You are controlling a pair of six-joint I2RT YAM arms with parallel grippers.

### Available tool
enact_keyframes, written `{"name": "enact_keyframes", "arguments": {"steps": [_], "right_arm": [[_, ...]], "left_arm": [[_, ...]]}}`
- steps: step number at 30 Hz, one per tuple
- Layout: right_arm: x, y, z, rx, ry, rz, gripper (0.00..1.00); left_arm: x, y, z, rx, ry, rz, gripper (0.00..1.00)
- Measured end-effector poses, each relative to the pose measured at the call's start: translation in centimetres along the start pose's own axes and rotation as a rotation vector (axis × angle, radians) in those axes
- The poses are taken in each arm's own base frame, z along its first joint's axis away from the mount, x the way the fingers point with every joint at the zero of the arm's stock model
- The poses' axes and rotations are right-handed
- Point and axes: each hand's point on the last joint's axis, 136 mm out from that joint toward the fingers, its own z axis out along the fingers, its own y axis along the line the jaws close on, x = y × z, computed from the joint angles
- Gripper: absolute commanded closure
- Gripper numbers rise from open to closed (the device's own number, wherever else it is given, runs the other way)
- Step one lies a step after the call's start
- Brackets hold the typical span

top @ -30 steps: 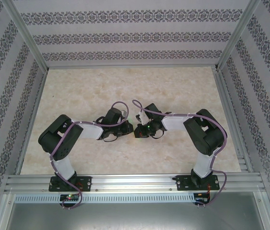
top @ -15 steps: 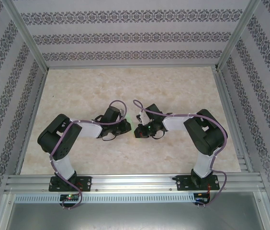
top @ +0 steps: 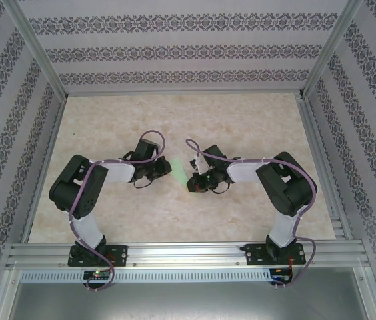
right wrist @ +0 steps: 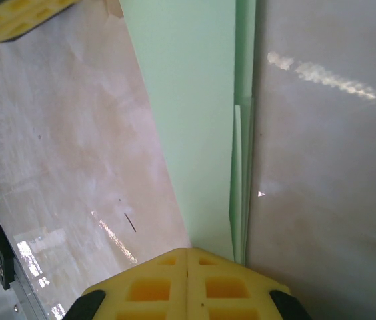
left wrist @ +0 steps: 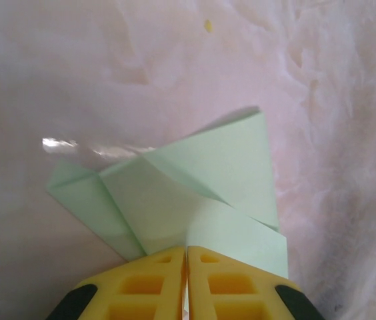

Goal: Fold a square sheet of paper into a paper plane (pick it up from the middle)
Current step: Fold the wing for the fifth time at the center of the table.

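The pale-green sheet of paper (top: 179, 167), folded into a narrow, layered paper plane shape, lies on the table between the two arms. My left gripper (left wrist: 187, 251) is shut on one of its flaps, with the creased paper (left wrist: 201, 180) fanning out ahead of the yellow fingers (left wrist: 141, 280). In the top view the left gripper (top: 164, 167) sits at the paper's left end. My right gripper (right wrist: 188, 252) is shut at the narrow end of the long folded strip (right wrist: 188, 100). The strip runs under its fingertips, and I cannot tell whether it is pinched. From above, the right gripper (top: 192, 182) is at the paper's near-right end.
The marble-patterned table (top: 241, 120) is walled by patterned panels and an aluminium frame (top: 181, 253) along the near edge. The left gripper's yellow fingers (right wrist: 15, 17) show in the top-left corner of the right wrist view.
My left arm has drawn its gripper to the left, away from the right gripper, pulling the flap with it. Green paper now shows between the two grippers. The right arm has stayed put.
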Motion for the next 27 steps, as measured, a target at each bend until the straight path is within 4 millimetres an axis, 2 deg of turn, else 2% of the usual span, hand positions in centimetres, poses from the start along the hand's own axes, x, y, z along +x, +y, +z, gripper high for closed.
{"name": "enact_keyframes", "arguments": {"steps": [15, 19, 22, 25, 27], "right_arm": [[0.0, 0.0, 0.0, 0.000, 0.000, 0.000, 0.96], [0.0, 0.0, 0.0, 0.000, 0.000, 0.000, 0.96], [0.0, 0.0, 0.0, 0.000, 0.000, 0.000, 0.96], [0.0, 0.0, 0.0, 0.000, 0.000, 0.000, 0.96], [0.0, 0.0, 0.0, 0.000, 0.000, 0.000, 0.96]], "left_arm": [[-2.0, 1.6, -0.7, -0.028, -0.032, -0.016, 0.89], [-3.1, 2.2, -1.7, -0.054, -0.066, -0.010, 0.88], [-4.0, 1.0, -3.4, -0.031, -0.115, 0.011, 0.87], [-4.1, -1.7, -5.4, 0.031, -0.158, 0.057, 0.87], [-3.6, -3.6, -6.0, 0.075, -0.169, 0.095, 0.87]]}}
